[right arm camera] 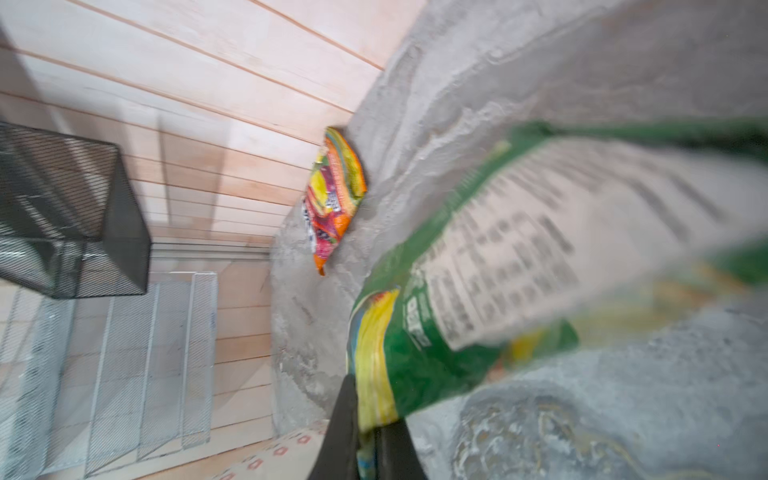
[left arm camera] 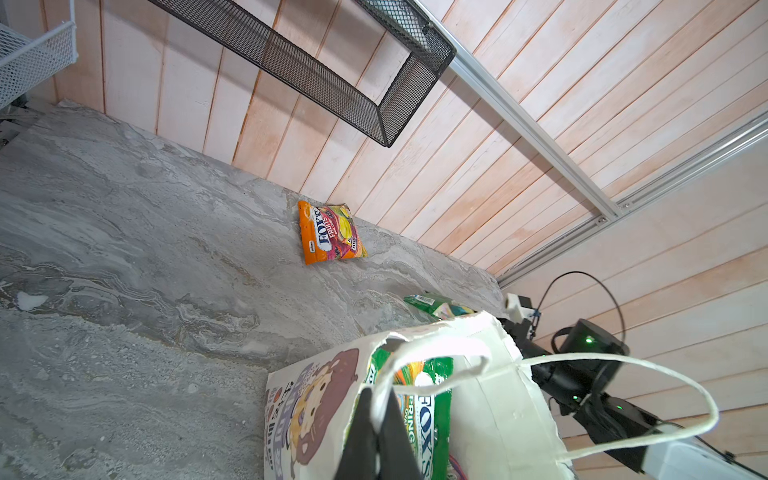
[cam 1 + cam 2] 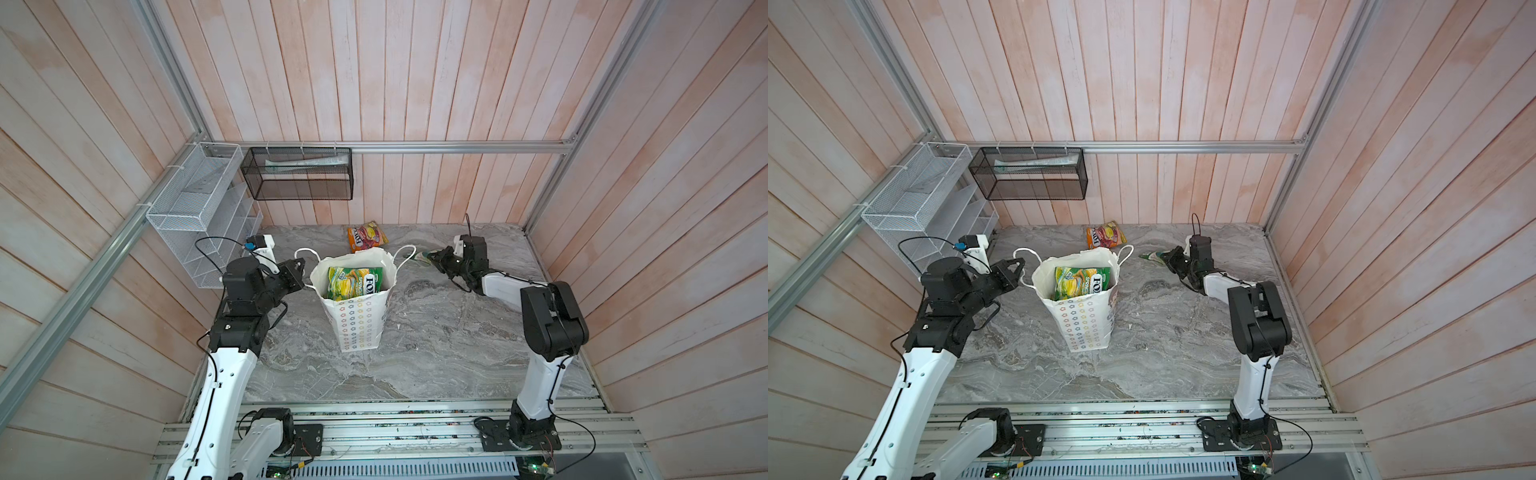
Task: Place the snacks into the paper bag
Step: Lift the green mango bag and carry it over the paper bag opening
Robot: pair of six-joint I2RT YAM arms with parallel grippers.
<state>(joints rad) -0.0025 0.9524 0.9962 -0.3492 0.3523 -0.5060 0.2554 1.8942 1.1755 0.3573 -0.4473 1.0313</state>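
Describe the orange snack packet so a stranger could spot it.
Find the white paper bag standing on the grey marble table. Behind it, near the wooden back wall, lies a flat glossy packet. It alone is orange-pink; the other packets are green.

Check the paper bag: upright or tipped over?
Upright. The paper bag stands on its base on the table, mouth facing up, green-yellow packet visible inside. The left tool pinches one cord handle.

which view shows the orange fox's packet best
The left wrist view: the orange packet lies unobstructed, label readable. Both top views show it small behind the paper bag; the right wrist view shows it blurred.
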